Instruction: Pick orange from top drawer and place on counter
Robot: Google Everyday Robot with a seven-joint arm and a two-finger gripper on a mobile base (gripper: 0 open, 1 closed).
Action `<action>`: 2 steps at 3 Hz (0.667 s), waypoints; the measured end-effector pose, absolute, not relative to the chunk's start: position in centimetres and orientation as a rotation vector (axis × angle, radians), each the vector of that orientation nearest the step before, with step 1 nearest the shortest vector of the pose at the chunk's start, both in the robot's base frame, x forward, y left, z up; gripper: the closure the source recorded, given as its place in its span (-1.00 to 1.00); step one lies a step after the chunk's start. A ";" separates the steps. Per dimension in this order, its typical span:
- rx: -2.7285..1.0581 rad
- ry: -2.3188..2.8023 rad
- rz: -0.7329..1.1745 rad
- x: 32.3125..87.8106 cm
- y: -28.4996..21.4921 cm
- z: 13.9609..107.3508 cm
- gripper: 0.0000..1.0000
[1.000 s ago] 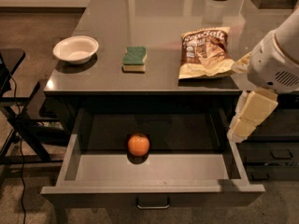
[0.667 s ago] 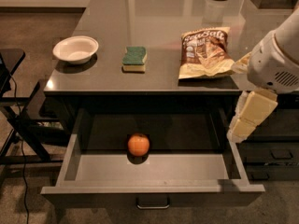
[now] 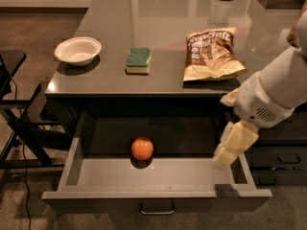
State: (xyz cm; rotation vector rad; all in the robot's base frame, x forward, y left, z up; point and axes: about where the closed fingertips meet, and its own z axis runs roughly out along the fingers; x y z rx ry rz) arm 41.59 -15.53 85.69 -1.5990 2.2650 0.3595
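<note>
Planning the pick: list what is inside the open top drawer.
One orange shows in the top drawer, mid-floor. The pincer hangs over its right end, covering that corner; the rear, under the counter, is dark and unseen.

One arm (image 3: 283, 83): white, smooth rounded plastic shell, thick tube seg, slight sheen, seen above the top drawer (image 3: 153, 194) at its right end as viewed. wrist housing (image 3: 256, 107) is bulbous, also white, w/ a small patch of dark vent slots on the side facing the drawer front. Cream tab sticks out on the housing's side nearer the drawer back. gripper (image 3: 231, 146) is pale cream-yellow, blocky, tapering, more matte than the arm shell. It's over the drawer's right end, just inside the right wall.
</note>
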 end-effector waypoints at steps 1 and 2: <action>-1.580 2.256 0.459 42.4 -13.3 82.1 -1.00; -1.575 2.255 0.465 42.6 -13.2 81.8 -1.00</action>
